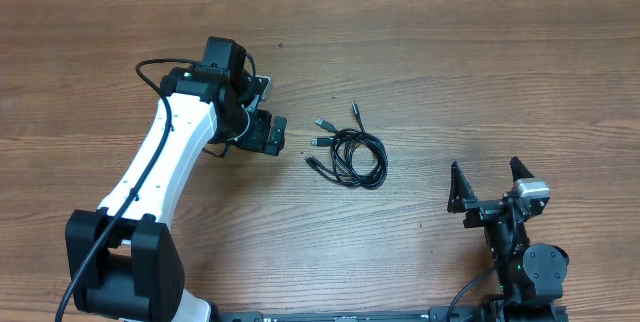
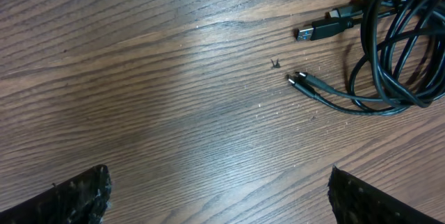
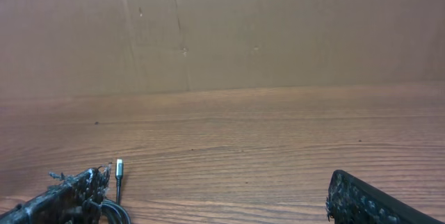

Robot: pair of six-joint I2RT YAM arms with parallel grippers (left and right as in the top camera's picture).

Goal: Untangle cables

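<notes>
The cables (image 1: pixel 352 151) lie as a loose black bundle of loops mid-table, with several plug ends sticking out to the left and top. In the left wrist view the cables (image 2: pixel 400 50) fill the upper right, small plugs pointing left. My left gripper (image 1: pixel 268 132) hovers just left of the bundle, open, with bare wood between its fingertips (image 2: pixel 76 196). My right gripper (image 1: pixel 487 184) stands open near the front right, apart from the bundle. In the right wrist view one silver-tipped plug (image 3: pixel 119 168) shows beside the left fingertip (image 3: pixel 69 196).
The wooden table (image 1: pixel 480 62) stretches all round the bundle. A brown cardboard wall (image 3: pixel 222 29) stands along the table's far edge. The left arm's white link (image 1: pixel 160 162) slants across the left side.
</notes>
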